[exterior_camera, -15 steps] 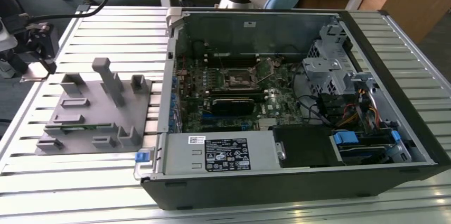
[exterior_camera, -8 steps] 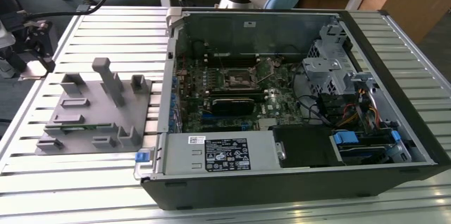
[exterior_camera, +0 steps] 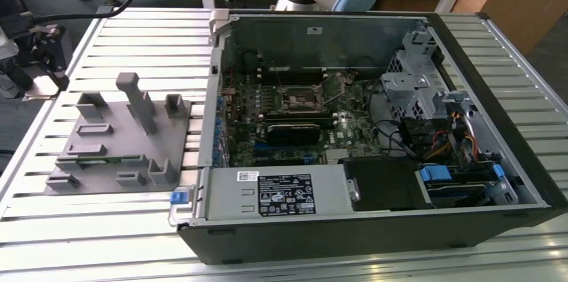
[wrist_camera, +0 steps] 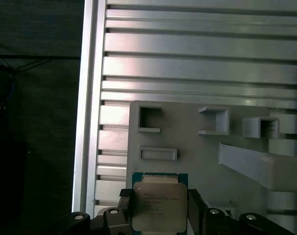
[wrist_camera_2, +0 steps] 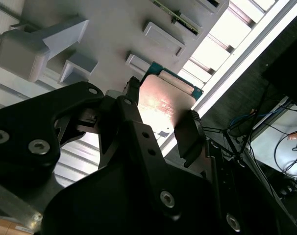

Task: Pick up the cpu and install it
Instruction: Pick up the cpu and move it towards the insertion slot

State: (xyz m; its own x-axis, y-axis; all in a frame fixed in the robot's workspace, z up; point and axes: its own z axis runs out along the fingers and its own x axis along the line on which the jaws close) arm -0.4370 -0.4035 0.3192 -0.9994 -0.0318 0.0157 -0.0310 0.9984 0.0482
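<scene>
Slatted metal table (wrist_camera: 187, 63), grey fixture plate (wrist_camera: 187, 147) on it — jaws clamped on the cpu (wrist_camera: 158, 203).

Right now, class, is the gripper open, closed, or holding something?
Gripper: closed on the chip, one finger against each side.

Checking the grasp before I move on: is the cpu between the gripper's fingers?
Yes, in the first wrist view the cpu sits clamped in the gripper, a finger against each side edge.

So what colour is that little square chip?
The chip is silvery on top with a green edge, clearest in the first wrist view.
</scene>
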